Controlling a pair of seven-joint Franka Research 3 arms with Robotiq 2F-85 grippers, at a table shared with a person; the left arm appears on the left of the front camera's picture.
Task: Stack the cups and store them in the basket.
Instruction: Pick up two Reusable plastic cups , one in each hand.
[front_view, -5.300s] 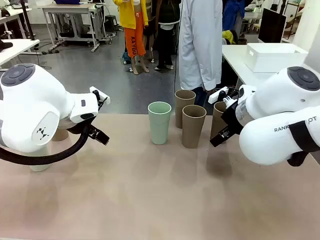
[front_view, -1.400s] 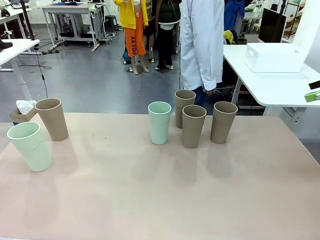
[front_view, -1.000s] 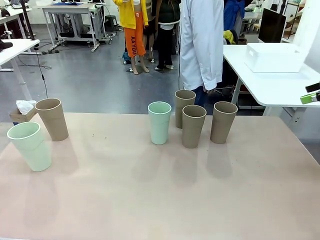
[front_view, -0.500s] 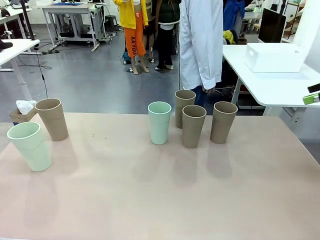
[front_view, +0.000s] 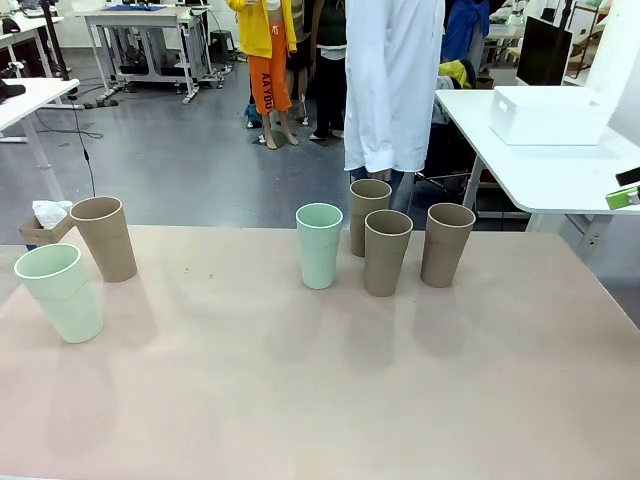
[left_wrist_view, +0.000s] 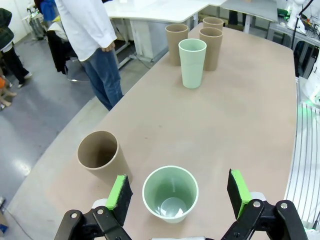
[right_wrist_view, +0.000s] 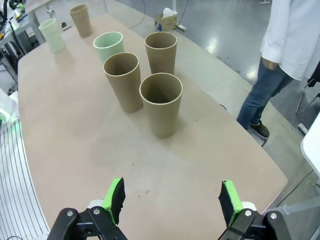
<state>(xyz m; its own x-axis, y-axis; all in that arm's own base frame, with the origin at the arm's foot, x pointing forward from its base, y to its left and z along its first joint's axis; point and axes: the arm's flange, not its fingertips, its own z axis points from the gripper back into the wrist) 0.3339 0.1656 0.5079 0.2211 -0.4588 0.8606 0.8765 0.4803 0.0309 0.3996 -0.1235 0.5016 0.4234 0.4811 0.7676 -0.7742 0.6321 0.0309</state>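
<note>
Six cups stand upright on the tan table. In the front view a mint cup (front_view: 58, 292) and a tan cup (front_view: 104, 238) are at the left. Near the middle a mint cup (front_view: 319, 245) stands with three tan cups (front_view: 369, 215), (front_view: 387, 252), (front_view: 446, 244). The white basket (front_view: 550, 113) sits on a separate white table at the far right. My left gripper (left_wrist_view: 178, 192) hangs open short of the left mint cup (left_wrist_view: 167, 187). Short of the nearest tan cup (right_wrist_view: 161, 104), my right gripper (right_wrist_view: 173, 201) is open with nothing in it.
A person in a white coat (front_view: 392, 85) stands at the table's far edge, behind the middle cups. A small cardboard box with tissue (front_view: 45, 222) sits off the table's far left corner. The near half of the table (front_view: 320, 400) is bare.
Both arms, which stood over the table's left and right sides five seconds ago, have drawn back out of the front view. The person has stepped slightly to the left. The cups have not moved.
</note>
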